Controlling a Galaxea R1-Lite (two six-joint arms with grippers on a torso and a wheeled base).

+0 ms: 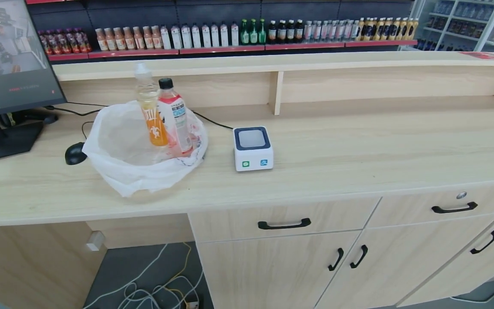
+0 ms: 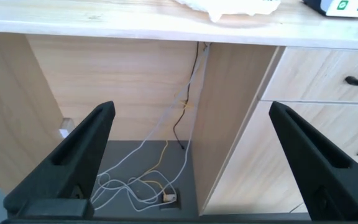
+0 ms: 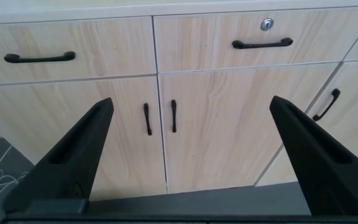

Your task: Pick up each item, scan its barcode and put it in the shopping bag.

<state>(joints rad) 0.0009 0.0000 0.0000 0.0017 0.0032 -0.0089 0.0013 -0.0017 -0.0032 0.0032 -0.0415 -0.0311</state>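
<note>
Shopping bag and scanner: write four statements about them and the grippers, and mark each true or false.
1. The orange bottle and the black-capped bottle stand upright in the shopping bag. True.
2. The scanner lies inside the bag. False: it sits on the counter beside the bag.
3. The left gripper holds a bottle. False: it is open and empty.
4. The right gripper is open, facing cabinet doors. True.

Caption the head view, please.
An orange-drink bottle and a black-capped bottle stand in the shopping bag beside the scanner on the counter.
</note>
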